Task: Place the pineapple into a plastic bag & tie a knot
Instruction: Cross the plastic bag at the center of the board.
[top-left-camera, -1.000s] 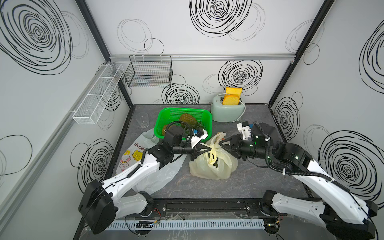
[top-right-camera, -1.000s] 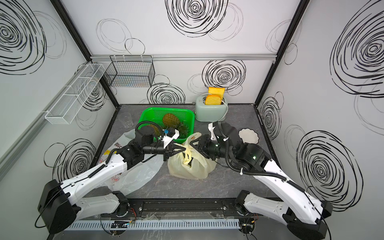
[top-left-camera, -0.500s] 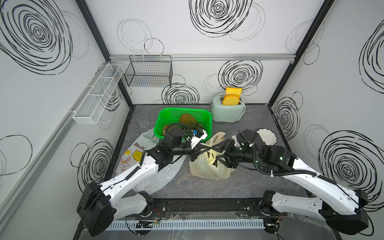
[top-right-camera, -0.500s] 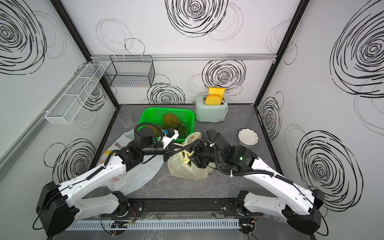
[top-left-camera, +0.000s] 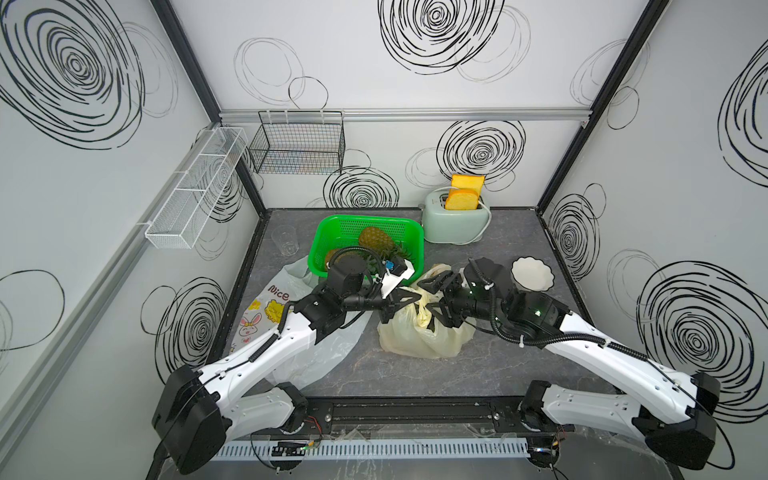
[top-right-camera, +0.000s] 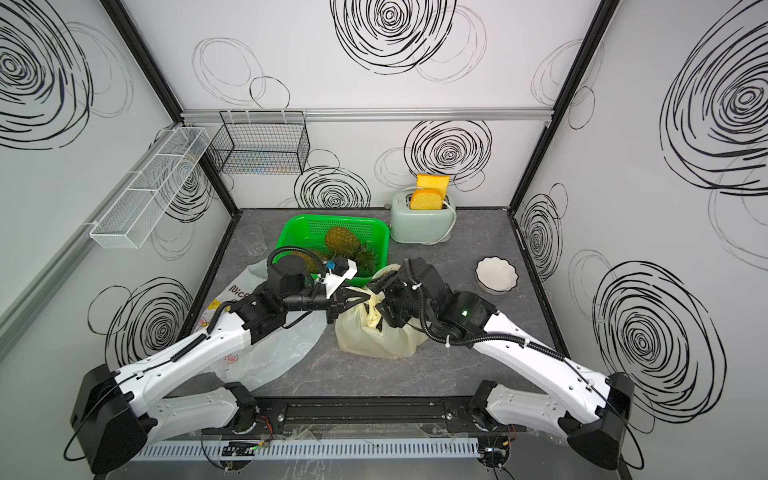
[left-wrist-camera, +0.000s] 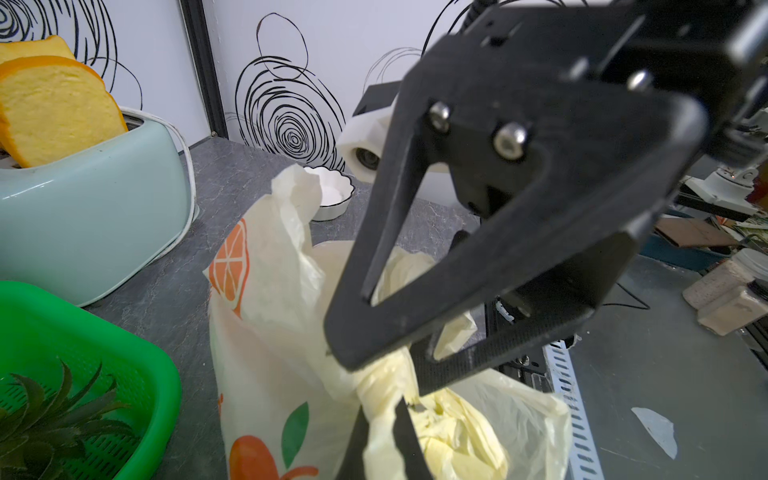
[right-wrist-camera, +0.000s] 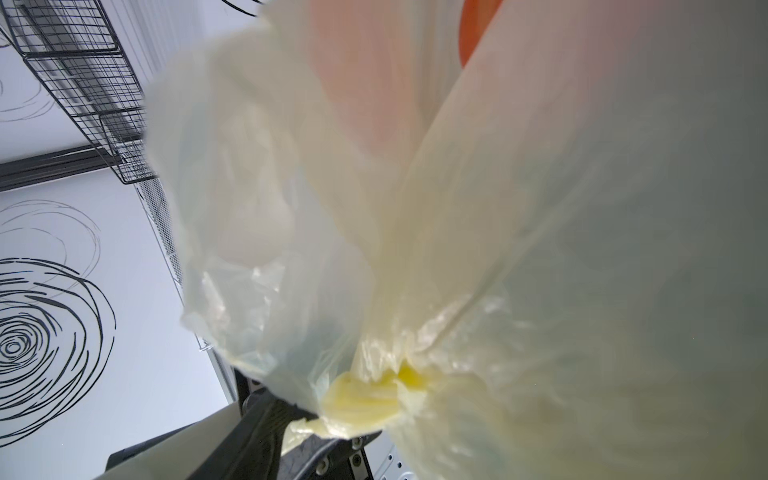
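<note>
Knot stage, by my reading. Left gripper (left-wrist-camera: 380, 436) clamps twisted handle (left-wrist-camera: 382, 390) of bag (top-left-camera: 419, 340). Right gripper (left-wrist-camera: 384, 368) gapes just beyond it, astride the plastic. Pineapple visible in green basket. Next: right must catch free handle (left-wrist-camera: 291, 195) and pull it through.

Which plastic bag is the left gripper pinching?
The pale yellow, orange-fruit-print plastic bag, pinched by the left gripper; the clear bunny-print bag lies flat beneath that arm.
</note>
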